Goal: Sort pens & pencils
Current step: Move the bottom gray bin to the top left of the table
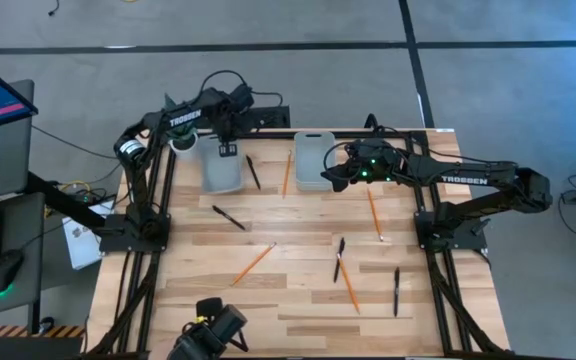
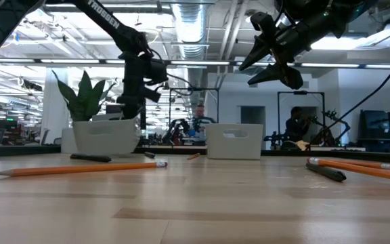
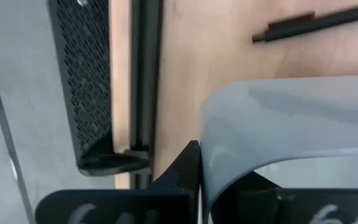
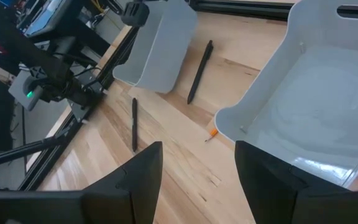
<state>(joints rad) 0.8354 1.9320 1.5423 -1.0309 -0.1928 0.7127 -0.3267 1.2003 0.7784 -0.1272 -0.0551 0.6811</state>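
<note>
Two bins sit empty; we judge the open right tool [image 1: 330, 172] may clip its bin's [image 1: 313, 160] rim, while the left tool [image 1: 226, 140] grips the left bin's rim.

The high view looks straight down on the whole desk [image 1: 298, 280], both arms and the floor around it. The low view sits at desk height, facing level across the boards into the room behind — a pencil [image 2: 80, 169] lies close to its lens. The left wrist view looks past its own fingers from very near at the rim of the left bin [image 3: 291, 124], one pen [image 3: 316, 25] and the desk edge. The right wrist view looks down from higher up — it takes in the right bin [image 4: 316, 106], the left bin farther off and two pens between. All four share the bins' end of the desk.
</note>
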